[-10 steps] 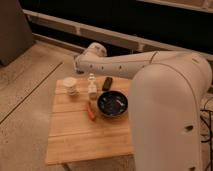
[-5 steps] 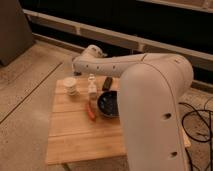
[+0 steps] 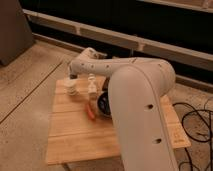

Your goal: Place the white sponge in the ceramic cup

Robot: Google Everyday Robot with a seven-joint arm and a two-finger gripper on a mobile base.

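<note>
One ceramic cup (image 3: 71, 90) at the far left of our one wooden table (image 3: 75, 140), the white sponge we cannot pick out, our gripper (image 3: 73, 76) just above the cup, jaws pinched together, one white bottle (image 3: 92, 85) beside, one orange stick (image 3: 90, 112), one dark bowl (image 3: 102, 106)

Arm (image 3: 135, 100) further left vs. before; gripper (image 3: 73, 76) over ceramic cup (image 3: 71, 90)

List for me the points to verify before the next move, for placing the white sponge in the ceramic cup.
1. The gripper hangs over the ceramic cup: ok.
2. The jaws are shut: ok.
3. The white sponge is held in the jaws: cannot tell, it does not show.
4. The ceramic cup stands upright on the wooden table: ok.
5. The white bottle stands apart from the cup: ok.
</note>
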